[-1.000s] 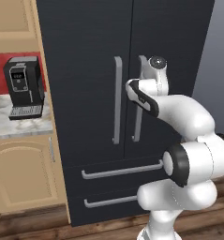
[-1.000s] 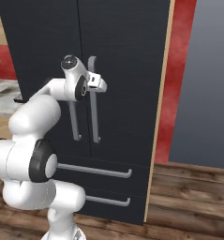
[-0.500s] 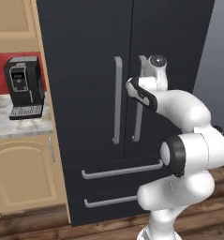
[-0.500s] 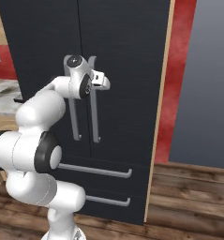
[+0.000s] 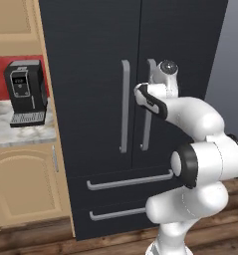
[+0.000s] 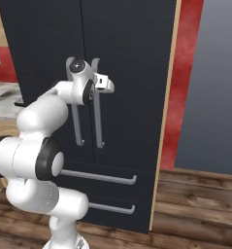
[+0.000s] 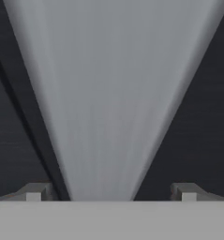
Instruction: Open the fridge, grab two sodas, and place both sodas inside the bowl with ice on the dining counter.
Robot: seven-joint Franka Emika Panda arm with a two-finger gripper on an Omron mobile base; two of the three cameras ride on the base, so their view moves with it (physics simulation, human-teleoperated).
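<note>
Fridge (image 5: 95, 74) fills center of both base views, doors shut, w/ grey bar handles at mid-frame. Gripper (image 7: 111, 191) at right door handle (image 7: 108, 103), jaws wide open either side of bar, not clamped. Coffee machine (image 5: 25, 92) on surface (image 5: 21, 134), left edge.

i see flat, even rendered light with no glare in both base views; the fridge (image 5: 95, 74) stays dark (doors nearly textureless). my hand view is soft, its handle (image 7: 113, 93) blurred.
</note>
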